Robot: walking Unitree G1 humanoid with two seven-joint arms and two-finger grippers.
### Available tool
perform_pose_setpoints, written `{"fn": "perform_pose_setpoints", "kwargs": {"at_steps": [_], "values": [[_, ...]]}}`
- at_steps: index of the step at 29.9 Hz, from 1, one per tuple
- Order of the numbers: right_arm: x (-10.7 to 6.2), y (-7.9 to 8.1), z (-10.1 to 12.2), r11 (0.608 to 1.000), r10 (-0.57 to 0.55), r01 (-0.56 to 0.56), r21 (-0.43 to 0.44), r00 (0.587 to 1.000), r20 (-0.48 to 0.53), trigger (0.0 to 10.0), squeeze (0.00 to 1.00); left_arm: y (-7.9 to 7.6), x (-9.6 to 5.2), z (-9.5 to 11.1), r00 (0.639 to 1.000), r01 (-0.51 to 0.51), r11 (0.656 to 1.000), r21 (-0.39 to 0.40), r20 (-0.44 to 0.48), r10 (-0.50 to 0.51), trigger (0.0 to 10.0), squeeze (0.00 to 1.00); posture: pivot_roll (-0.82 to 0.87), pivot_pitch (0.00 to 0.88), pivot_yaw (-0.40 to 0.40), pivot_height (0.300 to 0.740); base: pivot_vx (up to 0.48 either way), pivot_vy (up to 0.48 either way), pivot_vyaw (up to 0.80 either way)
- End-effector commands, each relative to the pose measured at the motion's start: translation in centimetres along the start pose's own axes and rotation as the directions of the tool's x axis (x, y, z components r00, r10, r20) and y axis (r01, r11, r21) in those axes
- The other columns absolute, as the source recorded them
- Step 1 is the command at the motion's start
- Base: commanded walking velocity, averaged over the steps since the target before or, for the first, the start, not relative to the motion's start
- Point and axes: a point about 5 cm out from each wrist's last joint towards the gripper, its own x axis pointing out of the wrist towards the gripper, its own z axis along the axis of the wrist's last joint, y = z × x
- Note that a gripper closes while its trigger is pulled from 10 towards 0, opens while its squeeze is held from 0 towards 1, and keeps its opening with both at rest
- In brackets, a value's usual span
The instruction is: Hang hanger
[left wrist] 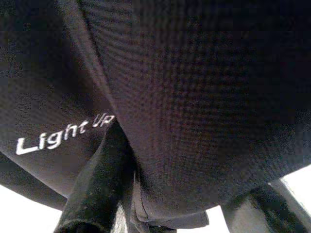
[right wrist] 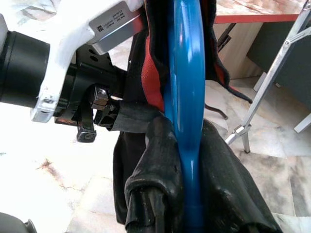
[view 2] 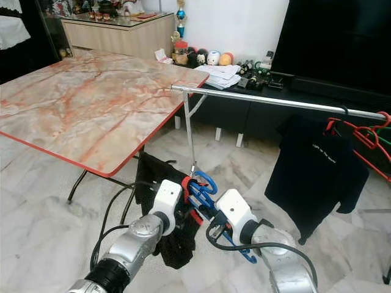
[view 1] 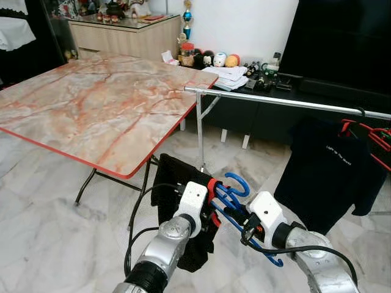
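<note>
Blue hanger [view 1: 235,201], only partly inside a black shirt [view 1: 177,207], is being clamped by the right end effector [right wrist: 182,160] while the left end effector [view 1: 211,198] is pinching the shirt, so it risks snagging or slipping before reaching the far rail [view 1: 287,102].

The floor [view 1: 43,201] is pale marble tile with grey veins, and it shines under the bright light. A folding table [view 1: 91,104] with a pinkish marble-pattern top and a red edge stands on thin dark legs at the left. Behind it there is a light wooden cabinet [view 1: 125,36] with small ornaments on its top. The back wall [view 1: 244,24] is white. Along this wall runs a low black shelf [view 1: 287,104], which carries small toys [view 1: 211,59], papers [view 1: 229,76] and other small items. A large dark panel [view 1: 342,43] rises above it at the right.
</note>
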Motion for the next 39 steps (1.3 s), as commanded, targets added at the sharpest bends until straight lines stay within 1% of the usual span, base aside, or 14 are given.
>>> {"fn": "perform_pose_setpoints", "kwargs": {"at_steps": [1, 10, 19, 21, 27, 30, 31, 32, 33, 34, 35, 37, 38, 39], "values": [[-0.3, -0.3, 1.4, 1.0, -0.015, 0.016, -0.008, 0.998, 0.064, 0.0, 0.0, 0.2, 0.1, 0.2, 1.0, -0.009, 1.0, 0.028, 0.011, 0.009, 0.0, 0.0, 0.07, 0.0, 0.008, 0.74, 0.0, 0.0, 0.0], [-0.1, -0.6, 1.6, 1.0, -0.02, 0.02, -0.005, 0.998, 0.06, 0.0, 0.0, 0.7, 0.1, 0.3, 1.0, -0.006, 0.998, 0.061, 0.012, 0.005, 0.0, 0.0, 0.08, 0.0, 0.011, 0.74, 0.0, 0.0, 0.0], [0.1, -1.2, 0.7, 0.998, -0.065, 0.065, 0.002, 0.998, 0.011, 0.0, 0.0, 0.1, 0.0, 0.4, 0.999, 0.029, 0.997, 0.072, 0.026, -0.031, 0.0, 0.0, 0.09, 0.0, 0.014, 0.74, 0.0, 0.0, 0.0], [0.3, -1.4, -0.2, 0.996, -0.091, 0.091, -0.006, 0.995, -0.036, 0.0, 0.0, -0.3, 0.1, 0.5, 0.998, 0.056, 0.995, 0.081, 0.028, -0.058, 0.0, 0.0, 0.09, 0.0, 0.014, 0.74, 0.0, 0.0, 0.0], [0.3, -1.4, -1.0, 0.995, -0.097, 0.098, 0.009, 0.993, -0.07, 0.0, 0.0, -0.8, 0.0, 0.8, 0.997, 0.068, 0.994, 0.089, 0.039, -0.072, 0.0, 0.0, 0.09, 0.0, 0.014, 0.74, 0.0, 0.0, 0.0], [-0.1, -1.7, -3.0, 0.994, -0.107, 0.099, -0.054, 0.979, -0.176, 0.0, 0.0, -1.1, -0.1, 1.1, 0.995, 0.075, 0.993, 0.087, 0.054, -0.08, 0.0, 0.0, 0.09, 0.0, 0.013, 0.74, 0.0, 0.0, 0.0], [-0.1, -1.7, -3.0, 0.994, -0.107, 0.099, -0.054, 0.979, -0.176, 0.0, 0.0, -1.1, -0.1, 1.1, 0.995, 0.075, 0.993, 0.087, 0.054, -0.08, 0.0, 0.0, 0.09, 0.0, 0.013, 0.74, 0.0, 0.0, 0.0], [-0.7, -1.6, -5.0, 0.994, -0.079, 0.053, -0.099, 0.957, -0.279, 0.0, 0.0, -1.5, -0.3, 1.3, 0.993, 0.091, 0.991, 0.096, 0.068, -0.098, 0.0, 0.0, 0.09, 0.0, 0.012, 0.74, 0.0, 0.0, 0.0], [-1.0, -1.5, -5.8, 0.994, -0.064, 0.033, -0.104, 0.947, -0.316, 0.0, 0.0, -1.6, -0.4, 1.4, 0.992, 0.099, 0.989, 0.107, 0.072, -0.107, 0.0, 0.0, 0.1, 0.0, 0.011, 0.74, 0.0, 0.0, 0.0], [-1.0, -1.5, -5.8, 0.994, -0.064, 0.033, -0.104, 0.947, -0.316, 0.0, 0.0, -1.6, -0.4, 1.4, 0.992, 0.099, 0.989, 0.107, 0.072, -0.107, 0.0, 0.0, 0.1, 0.0, 0.011, 0.74, 0.0, 0.0, 0.0], [-1.3, -1.5, -6.6, 0.993, -0.05, 0.009, -0.115, 0.933, -0.357, 0.0, 0.0, -1.6, -0.5, 1.5, 0.991, 0.103, 0.987, 0.127, 0.076, -0.113, 0.0, 0.0, 0.1, 0.0, 0.011, 0.74, 0.0, 0.0, 0.0], [-2.1, -1.4, -8.3, 0.982, -0.028, -0.064, -0.18, 0.884, -0.466, 0.0, 0.0, -1.6, -0.7, 1.3, 0.989, 0.116, 0.98, 0.163, 0.068, -0.128, 0.0, 0.0, 0.09, 0.0, 0.012, 0.74, 0.0, 0.0, 0.0], [-2.6, -1.3, -9.3, 0.973, -0.016, -0.106, -0.203, 0.853, -0.522, 0.0, 0.0, -1.6, -0.8, 1.1, 0.99, 0.114, 0.981, 0.16, 0.061, -0.125, 0.0, 0.0, 0.1, 0.0, 0.009, 0.74, 0.0, 0.0, 0.0], [-2.6, -1.3, -9.3, 0.973, -0.016, -0.106, -0.203, 0.853, -0.522, 0.0, 0.0, -1.6, -0.8, 1.1, 0.99, 0.114, 0.981, 0.16, 0.061, -0.125, 0.0, 0.0, 0.1, 0.0, 0.009, 0.74, 0.0, 0.0, 0.0]]}}
